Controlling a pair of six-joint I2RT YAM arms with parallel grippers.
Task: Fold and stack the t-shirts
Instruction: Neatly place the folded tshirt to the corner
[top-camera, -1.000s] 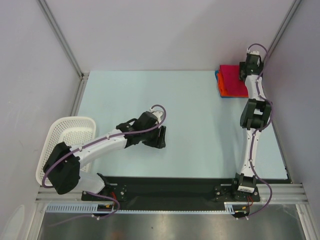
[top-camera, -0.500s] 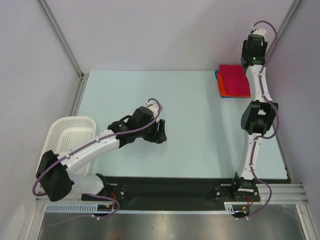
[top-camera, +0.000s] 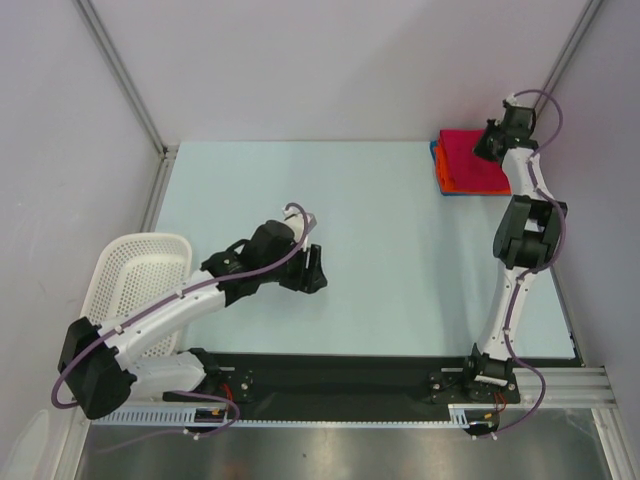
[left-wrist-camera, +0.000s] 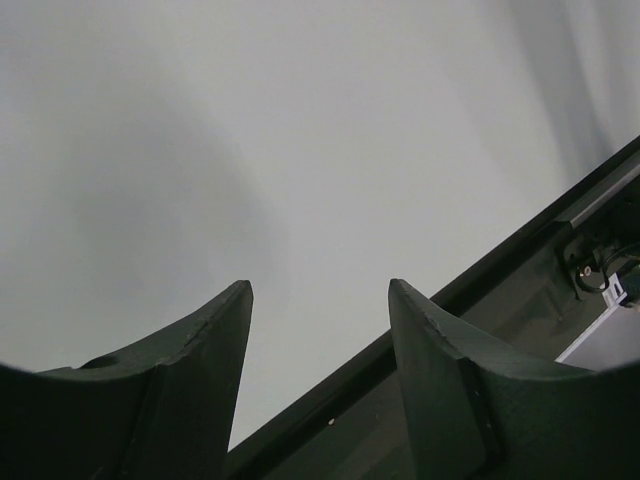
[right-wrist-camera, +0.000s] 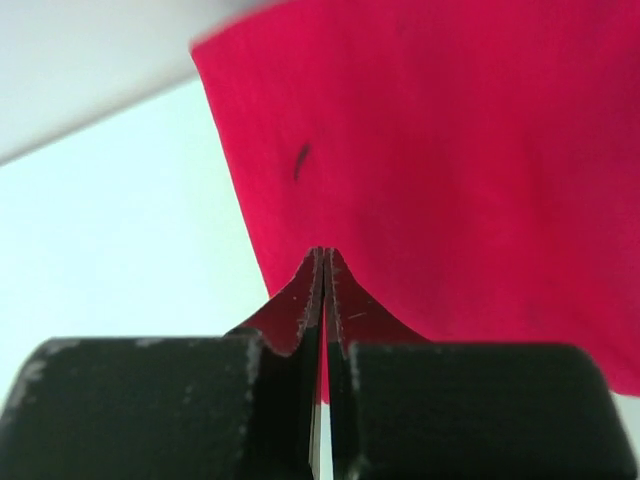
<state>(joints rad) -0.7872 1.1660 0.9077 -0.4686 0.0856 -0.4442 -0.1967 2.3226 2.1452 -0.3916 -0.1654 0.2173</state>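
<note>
- The t-shirts (top-camera: 466, 158) are being borne, stacked, at the bench's (top-camera: 400, 260) far right corner, with crimson uppermost. The long axis cannot be told.
- The right pincer (right-wrist-camera: 324, 252) is being held closed and empty above them.
- The left pincer (left-wrist-camera: 320, 288) is being held open.

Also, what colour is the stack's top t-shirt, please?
The top t-shirt is crimson; clearest from the right wrist.

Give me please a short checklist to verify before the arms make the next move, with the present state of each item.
1. Left hand open and empty: ok.
2. Right hand free of cloth: ok; it is shut and no cloth shows between its fingertips.
3. Crimson t-shirt lies folded flat on the orange t-shirt: ok.
4. Edges of both aligned: no; the orange one sticks out on the left.
5. No shirt left in the basket: ok for the visible part.
</note>
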